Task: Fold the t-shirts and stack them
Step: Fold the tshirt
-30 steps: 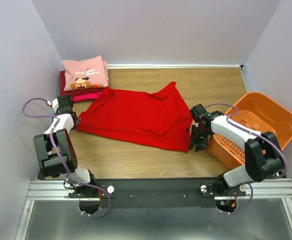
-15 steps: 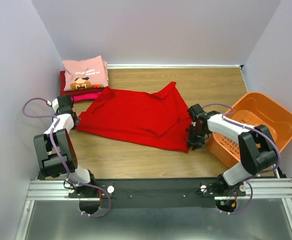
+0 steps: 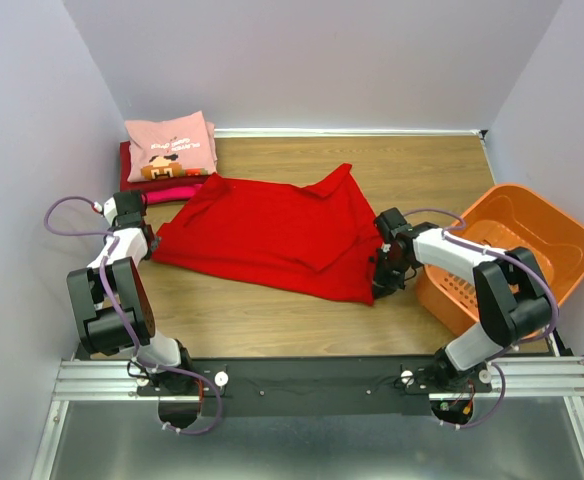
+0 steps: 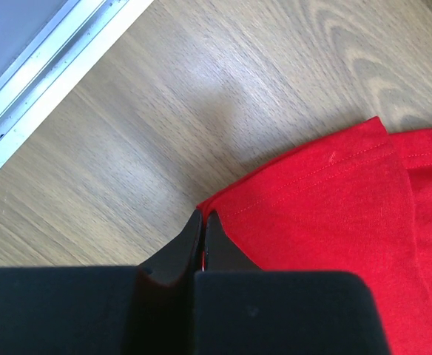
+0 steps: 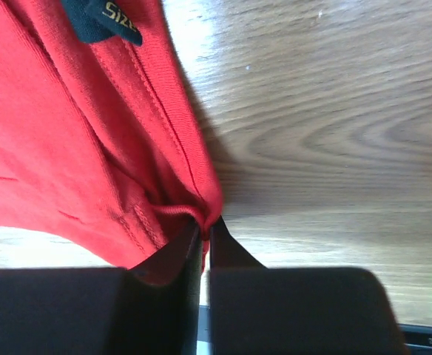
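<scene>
1. L pincer (image 4: 203, 216): fingers shut tight, pinching the stitched corner of the red tee (image 3: 272, 235) at the tee's 9 o'clock tip (clock = top view, 12 at far wall).
2. R pincer (image 5: 205, 222): fingers nearly together, with a bunched bit of the red tee's edge between them, at the tee's 4 o'clock corner. We read that as a grip on the cloth.
3. Red tee's spot: mid-table (image 3: 272, 325), lying flat on the wood. It sits betw. the two pincers, w/ one flap doubled over near its 4 o'clock side.
4. Done so far, as we judge it: a folded stack sits at the table's 10 o'clock corner. Pink print tee (image 3: 170, 145) on top, dark red tee (image 3: 127, 168) under it, magenta tee (image 3: 172, 192) peeking out at the stack's 6 o'clock edge.
5. Orange basket (image 3: 517, 235) at 3 o'clock, just beside the R arm. We see no cloth inside, so the red tee is prob. the last one.
6. Left to do: red tee is only folded in half lengthwise. It needs its remaining folds, then a place on the stack. We'd call the job well past halfway.
7. Long axis of red tee: approx. 9 to 3 o'clock, w/ the 3 o'clock end dipping a little toward 4.
8. Pointing: a dark size tag shows in the R wrist view close to that pincer, so we judge the neck end lies toward 3 o'clock and the bottom hem toward 9. Not certain, as the collar itself isn't plainly seen.
</scene>
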Controlling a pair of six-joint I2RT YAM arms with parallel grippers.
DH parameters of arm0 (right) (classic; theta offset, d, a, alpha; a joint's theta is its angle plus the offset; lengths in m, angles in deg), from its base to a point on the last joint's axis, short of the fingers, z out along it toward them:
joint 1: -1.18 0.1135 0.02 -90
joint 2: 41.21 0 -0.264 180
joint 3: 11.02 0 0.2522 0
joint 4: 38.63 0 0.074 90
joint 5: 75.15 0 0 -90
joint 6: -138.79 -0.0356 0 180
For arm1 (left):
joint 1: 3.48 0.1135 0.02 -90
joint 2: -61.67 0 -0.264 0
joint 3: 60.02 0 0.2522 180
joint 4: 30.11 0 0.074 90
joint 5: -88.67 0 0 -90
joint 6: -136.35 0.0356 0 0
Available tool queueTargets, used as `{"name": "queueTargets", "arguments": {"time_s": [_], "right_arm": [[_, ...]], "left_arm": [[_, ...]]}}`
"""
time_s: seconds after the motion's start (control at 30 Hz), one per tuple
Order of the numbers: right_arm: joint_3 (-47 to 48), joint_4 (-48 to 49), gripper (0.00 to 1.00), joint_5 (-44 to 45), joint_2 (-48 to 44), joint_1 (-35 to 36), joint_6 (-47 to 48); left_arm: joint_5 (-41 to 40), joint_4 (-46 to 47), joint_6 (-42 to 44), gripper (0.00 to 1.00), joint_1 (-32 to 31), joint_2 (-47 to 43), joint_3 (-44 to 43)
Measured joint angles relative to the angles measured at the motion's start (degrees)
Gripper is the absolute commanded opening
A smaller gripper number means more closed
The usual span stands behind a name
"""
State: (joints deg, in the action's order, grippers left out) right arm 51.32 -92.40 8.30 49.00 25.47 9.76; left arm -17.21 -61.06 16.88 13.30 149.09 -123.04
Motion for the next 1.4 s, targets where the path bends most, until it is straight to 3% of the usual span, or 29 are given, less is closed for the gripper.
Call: {"name": "queueTargets", "arguments": {"time_s": [0.1, 0.37, 1.17, 1.27, 1.3, 1.4], "right_arm": [[0.0, 0.2, 0.01, -0.4, 0.1, 0.0, -0.2], [0.0, -0.2, 0.01, 0.2, -0.3, 0.0, -0.2], [4.6, -10.9, 0.01, 13.1, -2.7, -1.2, 1.4], [4.9, -11.0, 0.06, 13.1, -2.7, -1.2, 1.7], [5.2, -11.1, 0.15, 13.0, -2.7, -1.2, 1.9], [6.0, -11.0, 0.28, 12.0, -2.9, -1.2, 3.3]], "left_arm": [[0.0, 0.0, 0.1, 0.0, 0.0, 0.0, 0.0], [0.0, 0.0, 0.9, 0.0, 0.0, 0.0, 0.0], [0.0, -0.9, 1.9, 0.0, 0.1, 0.0, 0.0], [0.0, -0.9, 2.0, 0.0, 0.1, 0.0, 0.1], [0.0, -0.9, 2.1, 0.0, 0.1, 0.0, 0.3], [0.1, -0.6, 2.1, 0.0, 0.1, 0.0, 0.9]]}}
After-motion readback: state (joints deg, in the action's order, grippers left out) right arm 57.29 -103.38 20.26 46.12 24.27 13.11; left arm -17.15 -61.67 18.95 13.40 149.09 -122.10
